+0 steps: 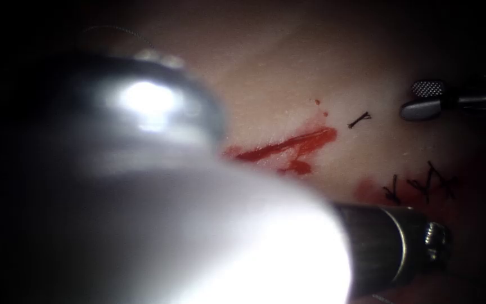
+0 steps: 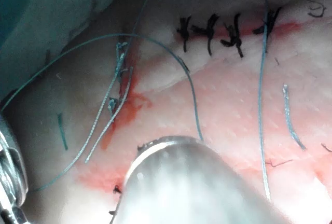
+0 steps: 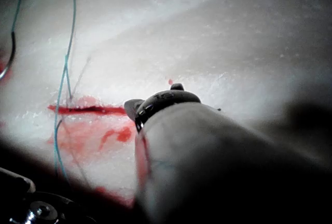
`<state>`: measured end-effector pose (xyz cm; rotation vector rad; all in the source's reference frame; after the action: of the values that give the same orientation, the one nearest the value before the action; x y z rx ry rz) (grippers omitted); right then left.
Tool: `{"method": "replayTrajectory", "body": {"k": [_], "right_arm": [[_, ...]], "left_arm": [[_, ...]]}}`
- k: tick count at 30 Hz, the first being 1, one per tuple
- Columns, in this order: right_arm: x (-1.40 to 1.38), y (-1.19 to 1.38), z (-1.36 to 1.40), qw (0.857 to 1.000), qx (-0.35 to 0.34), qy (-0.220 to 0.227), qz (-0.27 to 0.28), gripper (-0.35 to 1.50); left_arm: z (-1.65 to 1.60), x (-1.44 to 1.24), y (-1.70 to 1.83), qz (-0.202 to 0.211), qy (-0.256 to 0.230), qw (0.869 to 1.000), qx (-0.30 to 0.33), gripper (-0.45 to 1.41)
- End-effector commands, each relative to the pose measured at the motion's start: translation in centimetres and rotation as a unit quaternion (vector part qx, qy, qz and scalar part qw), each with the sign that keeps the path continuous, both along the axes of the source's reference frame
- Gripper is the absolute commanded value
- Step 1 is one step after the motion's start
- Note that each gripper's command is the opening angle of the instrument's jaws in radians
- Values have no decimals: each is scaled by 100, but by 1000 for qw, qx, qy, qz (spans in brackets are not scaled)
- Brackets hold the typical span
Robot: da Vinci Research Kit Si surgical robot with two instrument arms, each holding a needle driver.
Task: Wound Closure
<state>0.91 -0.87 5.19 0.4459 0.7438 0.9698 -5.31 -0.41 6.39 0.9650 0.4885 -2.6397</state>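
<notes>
Right up close, the left tool's shaft [image 1: 209,225] crowds the near edge of the tissue [image 1: 288,73]. Beyond it the red cut [image 1: 288,147] has bare room around it, with thread [image 2: 194,105] looped nearby. Farthest off, right of the cut, the right tool [image 1: 423,98] hovers, jaws apart and empty; I can't tell where the needle is

One open cut [image 1: 288,147] in one tissue [image 1: 288,73], four dark stitches [image 2: 228,31], two tools [image 1: 428,101], one needle [image 3: 10,58].

My left shaft [image 1: 198,236] close before the lens, red cut [image 1: 288,147] on tissue [image 1: 288,73], my right tool [image 1: 430,100] open, dark stitches [image 1: 423,184].
</notes>
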Motion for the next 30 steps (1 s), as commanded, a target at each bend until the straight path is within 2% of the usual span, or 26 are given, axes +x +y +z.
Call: {"method": "replayTrajectory", "body": {"k": [1, 4, 7, 11, 12, 18, 22, 24, 25, 27, 29, 30], "right_arm": [[9, -1, 3, 1000, 2, 1, 2, 148], [9, -2, 3, 1000, 4, 1, 4, 148], [9, -3, 3, 1000, 4, 1, 4, 148], [9, -5, 5, 1000, 6, 1, 7, 148], [10, -6, 6, 1000, 6, 1, 7, 148], [10, -7, 7, 1000, 7, 1, 9, 148], [10, -7, 7, 1000, 9, 1, 11, 148], [10, -7, 7, 1000, 9, 1, 11, 148], [10, -8, 7, 1000, 9, 1, 11, 148], [10, -8, 7, 1000, 11, 1, 13, 148], [10, -8, 7, 1000, 11, 1, 13, 148], [10, -8, 7, 1000, 11, 1, 13, 148]], "left_arm": [[5, -4, -1, 0, -1, 1000, 4, 25], [1, -3, 1, -6, 2, 1000, 15, 36], [-3, -1, 4, -11, 2, 1000, 22, 56], [-9, 5, 5, -19, 4, 998, 51, 61], [-11, 8, 4, -23, 5, 997, 75, 64], [-9, 10, -5, -3, 2, 995, 98, 56], [7, 4, -14, 4, 10, 994, 106, 52], [10, 2, -16, 7, 7, 994, 108, 39], [12, -1, -16, 1, 9, 993, 117, 2], [13, -2, -13, -18, 13, 991, 132, -45], [13, 1, -8, -53, 13, 985, 165, -45], [11, 4, -1, -64, -2, 983, 171, -45]]}}
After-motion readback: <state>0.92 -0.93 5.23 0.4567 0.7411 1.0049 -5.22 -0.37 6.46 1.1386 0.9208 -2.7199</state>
